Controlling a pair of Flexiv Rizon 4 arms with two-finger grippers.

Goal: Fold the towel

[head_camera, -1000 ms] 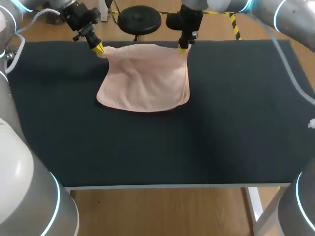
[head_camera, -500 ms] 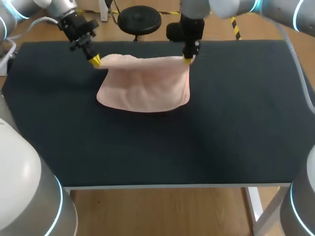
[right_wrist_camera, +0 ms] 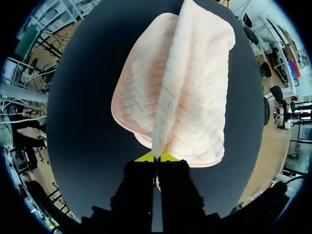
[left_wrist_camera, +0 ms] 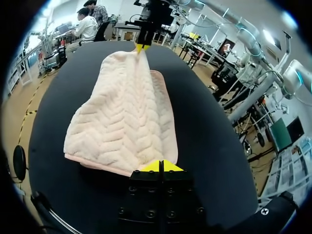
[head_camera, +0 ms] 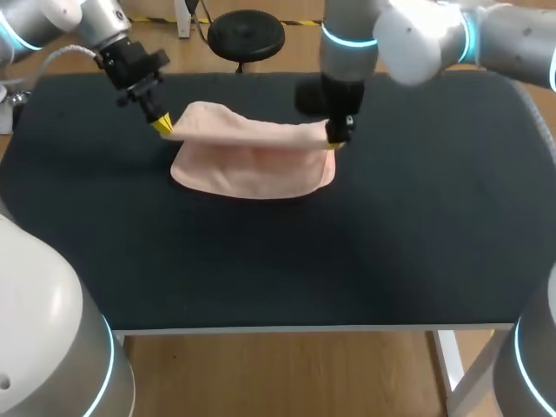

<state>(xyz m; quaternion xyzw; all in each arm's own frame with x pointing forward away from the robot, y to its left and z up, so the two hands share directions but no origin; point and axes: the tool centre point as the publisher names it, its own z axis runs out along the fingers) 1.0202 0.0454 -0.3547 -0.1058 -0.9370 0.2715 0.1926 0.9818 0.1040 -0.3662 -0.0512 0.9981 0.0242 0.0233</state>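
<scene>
Head view, starting nearest you: you are looking across a wide bare stretch of the black table (head_camera: 261, 269). Past it, on the far half and a little left of the middle, the pink towel (head_camera: 252, 174) is lying with its rounded near edge resting flat on the table. Its far edge is hanging above that flat part, stretched into a ridge between your two grippers and sagging slightly in the middle.

At the ridge's left end your left gripper (head_camera: 162, 127) is pinching a corner, its yellow tips pressing together with the fabric between them. That arm is coming in from the far left corner. At the right end your right gripper (head_camera: 335, 142) is gripping the other corner the same way, fingers closed tight on the cloth, with its arm reaching down from the far right.

The left wrist view is showing you the tips meeting on the corner directly ahead of them. The towel is running away from them along the table, and the other gripper is holding the opposite end. The right wrist view is showing the tips clamping a raised fold, with the lower layer spreading on the table beneath it.
</scene>
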